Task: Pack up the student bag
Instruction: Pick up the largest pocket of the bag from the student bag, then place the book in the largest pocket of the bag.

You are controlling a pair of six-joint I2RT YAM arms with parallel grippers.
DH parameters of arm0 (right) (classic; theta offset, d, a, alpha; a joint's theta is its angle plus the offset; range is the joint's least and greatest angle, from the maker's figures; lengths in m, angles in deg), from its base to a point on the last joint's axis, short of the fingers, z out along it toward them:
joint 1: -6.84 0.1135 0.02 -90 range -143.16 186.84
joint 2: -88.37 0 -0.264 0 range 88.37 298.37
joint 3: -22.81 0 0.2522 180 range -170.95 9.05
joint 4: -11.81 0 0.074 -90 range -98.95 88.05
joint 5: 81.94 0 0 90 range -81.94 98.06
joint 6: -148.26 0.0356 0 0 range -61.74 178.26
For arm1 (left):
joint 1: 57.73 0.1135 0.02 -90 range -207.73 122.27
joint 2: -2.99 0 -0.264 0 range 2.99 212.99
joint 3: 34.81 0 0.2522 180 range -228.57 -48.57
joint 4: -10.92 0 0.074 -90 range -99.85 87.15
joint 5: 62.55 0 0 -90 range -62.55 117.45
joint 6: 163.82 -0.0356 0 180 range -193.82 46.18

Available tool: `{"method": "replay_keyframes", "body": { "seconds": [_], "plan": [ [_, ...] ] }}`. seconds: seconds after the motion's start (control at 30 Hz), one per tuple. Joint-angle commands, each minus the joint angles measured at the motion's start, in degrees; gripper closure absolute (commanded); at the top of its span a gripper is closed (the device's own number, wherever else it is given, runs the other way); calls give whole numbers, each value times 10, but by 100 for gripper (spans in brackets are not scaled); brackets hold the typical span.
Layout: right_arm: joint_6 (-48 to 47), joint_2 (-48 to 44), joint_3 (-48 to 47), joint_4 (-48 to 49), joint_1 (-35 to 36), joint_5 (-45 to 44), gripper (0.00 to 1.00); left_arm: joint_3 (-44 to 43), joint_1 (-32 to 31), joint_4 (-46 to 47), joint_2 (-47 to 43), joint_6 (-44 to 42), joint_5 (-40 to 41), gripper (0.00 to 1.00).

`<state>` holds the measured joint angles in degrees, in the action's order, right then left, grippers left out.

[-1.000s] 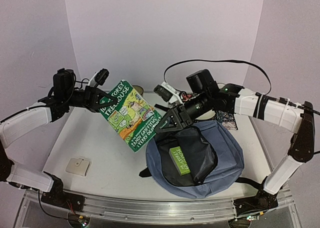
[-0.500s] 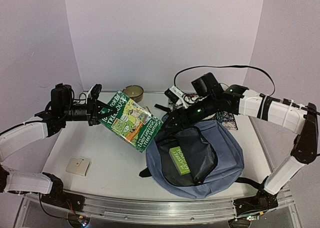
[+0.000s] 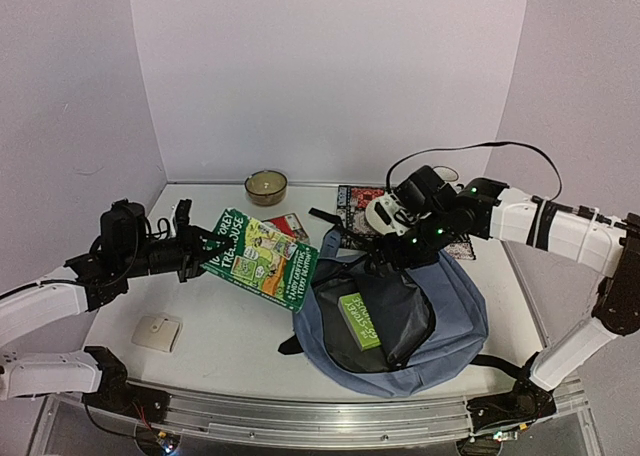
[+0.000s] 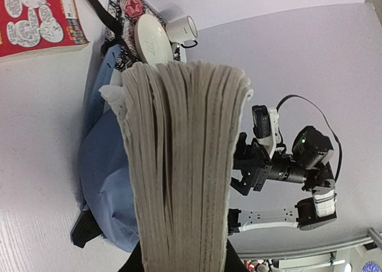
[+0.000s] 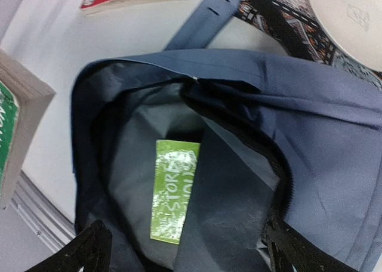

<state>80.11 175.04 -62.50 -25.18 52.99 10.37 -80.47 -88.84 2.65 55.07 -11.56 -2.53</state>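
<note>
Clamping the book (image 3: 262,261), the left gripper (image 3: 197,257) aims its length rightward at the bag's (image 3: 455,316) mouth; the right gripper (image 5: 190,249) hovers there, spread.

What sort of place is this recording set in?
Likely a lab test booth: plain lilac walls enclose a white table, with robot arm bases on a metal rail at its near edge.

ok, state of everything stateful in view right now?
bag: unzipped, lying flat, mouth open.
green book: closed, tilted, in left gripper.
small book: inside the bag.
red book: closed, flat on table.
bowl: upright.
left gripper: shut on green book.
right gripper: open, over bag mouth.
</note>
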Motion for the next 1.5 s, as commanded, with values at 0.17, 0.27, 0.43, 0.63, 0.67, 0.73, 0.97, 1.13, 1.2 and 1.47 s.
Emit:
{"method": "replay_keyframes", "body": {
  "seconds": [0.17,0.27,0.43,0.63,0.67,0.73,0.97,1.13,1.2,1.47],
  "plan": [
    [52,18,49,-61,0,-115,5,28,-86,116,-14,78,107,100],
    [44,35,53,-60,-1,-121,4,28,-114,129,-2,81,131,100],
    [33,75,45,-56,-2,-110,23,28,-156,149,22,91,165,100],
    [39,63,16,-63,0,-83,85,23,-201,165,52,110,223,100],
    [40,58,9,-66,-1,-79,94,21,-210,167,56,113,234,100],
    [42,44,-11,-70,2,-69,100,16,-223,171,71,119,253,100],
    [42,22,-64,-79,17,-53,100,-5,-253,187,127,131,294,100],
    [44,20,-84,-79,28,-42,100,-21,-268,208,166,134,322,100],
    [46,19,-89,-76,33,-41,100,-27,-273,215,186,136,323,100],
    [62,12,-102,-59,47,-41,100,-57,-292,255,252,154,327,100]
  ]
}}
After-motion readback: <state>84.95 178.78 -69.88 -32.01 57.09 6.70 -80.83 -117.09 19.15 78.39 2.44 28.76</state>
